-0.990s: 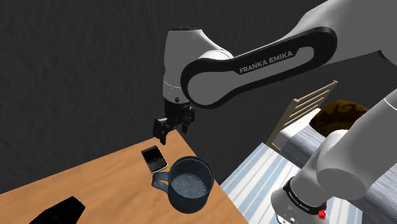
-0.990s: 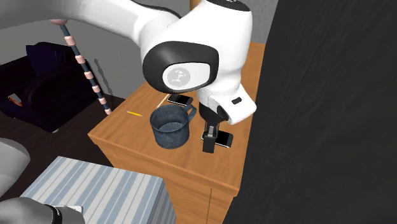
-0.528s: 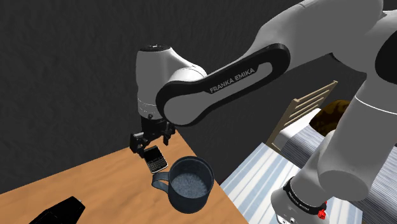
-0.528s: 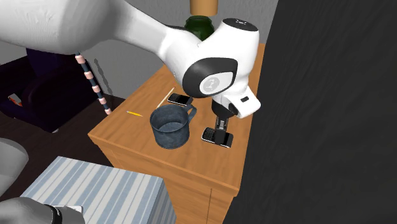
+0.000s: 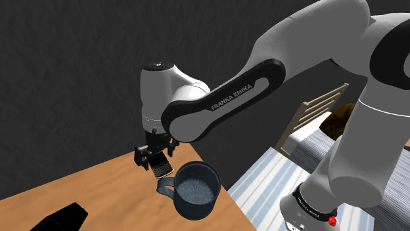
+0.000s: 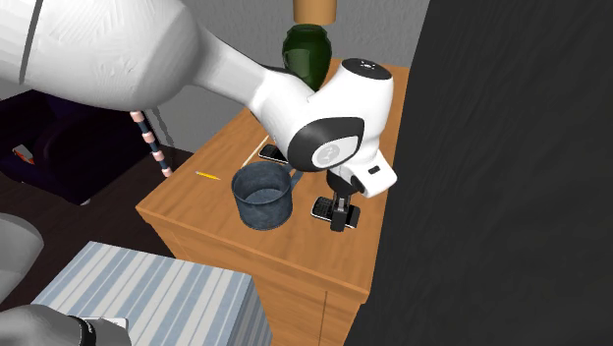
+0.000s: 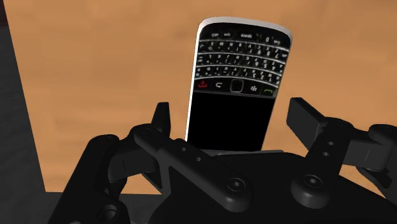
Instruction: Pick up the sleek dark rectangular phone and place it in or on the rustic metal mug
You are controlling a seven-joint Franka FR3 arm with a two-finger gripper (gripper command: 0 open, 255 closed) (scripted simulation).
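Observation:
A black keypad phone with a silver rim lies flat on the wooden table, close to the dark wall. My gripper is open and low over it, one finger on each side of the phone's screen end, neither touching it. In the shoulder view the gripper hangs right above the phone. The dark blue-grey metal mug stands upright just beside the phone, handle toward it. From the second exterior view the gripper sits over the phone, with the mug to its left.
A second flat dark phone lies behind the mug, and a dark slab is at the shoulder view's lower left. A green bottle stands farther back. A yellow pencil lies near the table's edge. A striped bed is beside the table.
The gripper has swung toward the shoulder view's left and come down, from above and beside the phone to low over it. Phone and mug have not moved.

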